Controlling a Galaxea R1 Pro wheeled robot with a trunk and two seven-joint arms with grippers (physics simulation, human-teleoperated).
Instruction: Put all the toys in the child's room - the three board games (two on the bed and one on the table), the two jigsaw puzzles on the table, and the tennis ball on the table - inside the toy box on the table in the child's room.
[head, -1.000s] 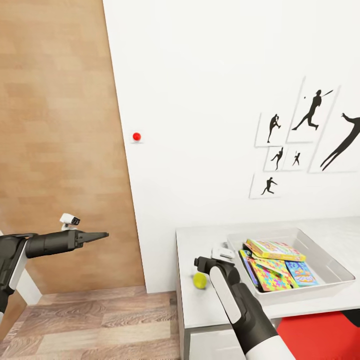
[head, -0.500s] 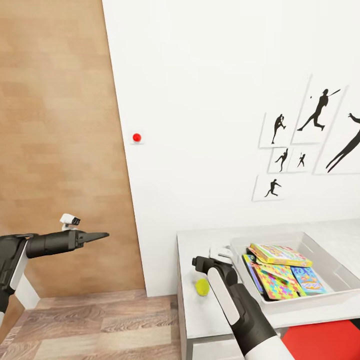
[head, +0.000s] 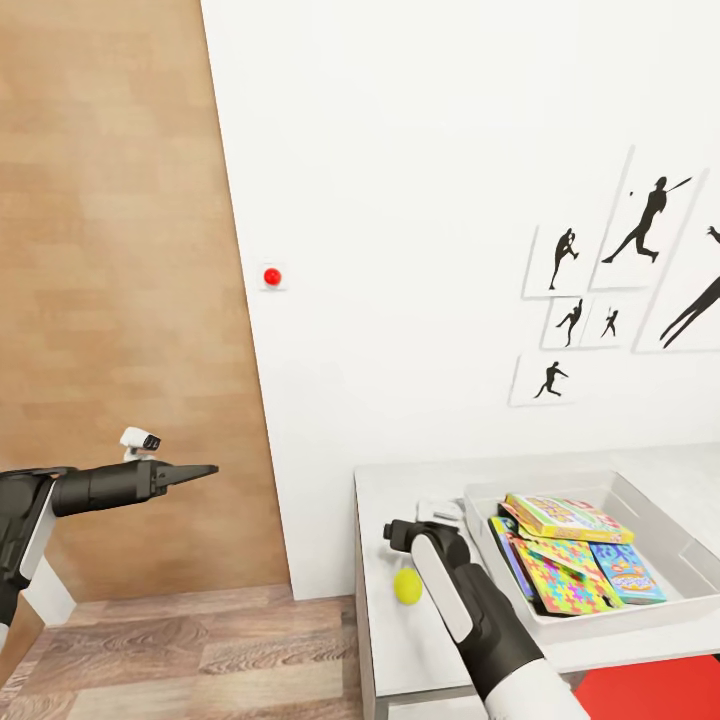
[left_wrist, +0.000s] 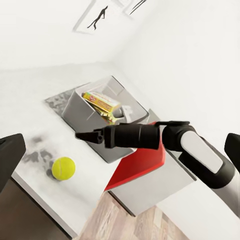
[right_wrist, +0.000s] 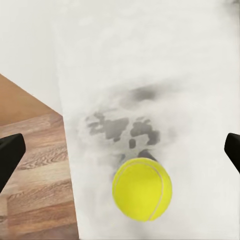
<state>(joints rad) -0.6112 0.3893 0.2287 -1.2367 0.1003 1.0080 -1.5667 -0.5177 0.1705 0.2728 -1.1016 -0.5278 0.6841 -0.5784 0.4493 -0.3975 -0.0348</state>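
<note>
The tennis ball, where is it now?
In the head view, the tennis ball lies on the table near its left edge, left of the toy box.

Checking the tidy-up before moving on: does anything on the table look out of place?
Yes: the tennis ball lies loose on the table near its edge, outside the toy box, beside the right gripper. The games inside sit stacked somewhat askew.

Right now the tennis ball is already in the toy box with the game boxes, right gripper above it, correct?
Not quite. The tennis ball is not in the toy box; it lies on the table just outside the box, near the table's edge, as the head view shows. The rest holds: the game boxes are in the box, and the right gripper is above the ball.
</note>
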